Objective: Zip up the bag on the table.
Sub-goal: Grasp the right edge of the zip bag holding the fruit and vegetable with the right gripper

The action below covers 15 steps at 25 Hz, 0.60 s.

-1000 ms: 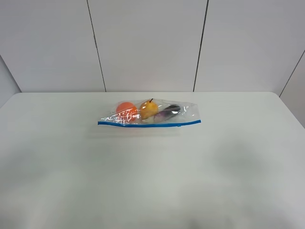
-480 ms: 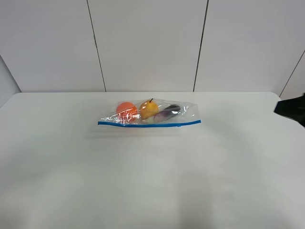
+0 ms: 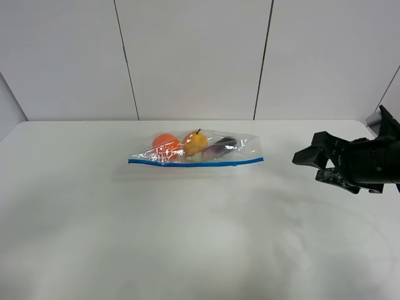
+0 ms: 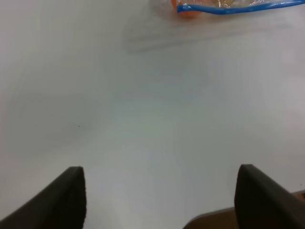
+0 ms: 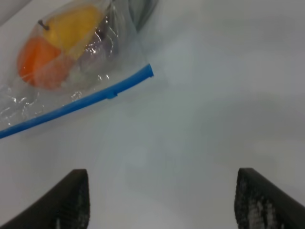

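Observation:
The bag (image 3: 197,149) lies flat on the white table (image 3: 187,237), just behind the middle, with orange, yellow and purple items inside. Its blue zipper strip (image 3: 195,162) runs along the near long edge. My right gripper (image 3: 307,167) hovers open to the right of the bag, a short gap from its right end. In the right wrist view the bag (image 5: 71,52) and the strip's end (image 5: 143,74) lie ahead of the open right gripper (image 5: 162,171). My left gripper (image 4: 161,168) is open over bare table, with the bag's other end (image 4: 228,5) far ahead. The exterior view does not show the left arm.
A grey panelled wall (image 3: 194,56) rises behind the table's far edge. The right arm's black body (image 3: 375,161) reaches in from the right edge. A brown strip (image 4: 214,222) shows past the table edge in the left wrist view.
My right arm has come into view from the right edge and moved left toward the bag. The bag has not moved.

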Motion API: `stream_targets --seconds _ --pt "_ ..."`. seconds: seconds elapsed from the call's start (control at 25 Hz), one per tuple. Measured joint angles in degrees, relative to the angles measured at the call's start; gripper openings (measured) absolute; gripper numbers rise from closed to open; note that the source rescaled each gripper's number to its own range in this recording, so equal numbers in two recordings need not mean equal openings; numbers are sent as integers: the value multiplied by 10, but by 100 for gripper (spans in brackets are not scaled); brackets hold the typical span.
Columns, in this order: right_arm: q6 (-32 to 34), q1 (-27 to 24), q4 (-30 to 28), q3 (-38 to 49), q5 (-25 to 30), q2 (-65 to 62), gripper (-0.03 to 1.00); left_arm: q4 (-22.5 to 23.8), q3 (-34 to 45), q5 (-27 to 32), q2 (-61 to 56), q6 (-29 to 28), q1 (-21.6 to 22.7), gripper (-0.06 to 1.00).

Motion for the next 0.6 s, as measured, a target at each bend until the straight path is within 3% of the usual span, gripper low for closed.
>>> stream_targets --seconds 0.2,0.32,0.6 --pt "-179 0 154 -11 31 69 100 0 0 0 0 0 0 100" --pt "-242 0 203 -38 75 117 100 0 0 0 0 0 0 100" --pt "-268 0 236 -103 118 210 100 0 0 0 0 0 0 100"
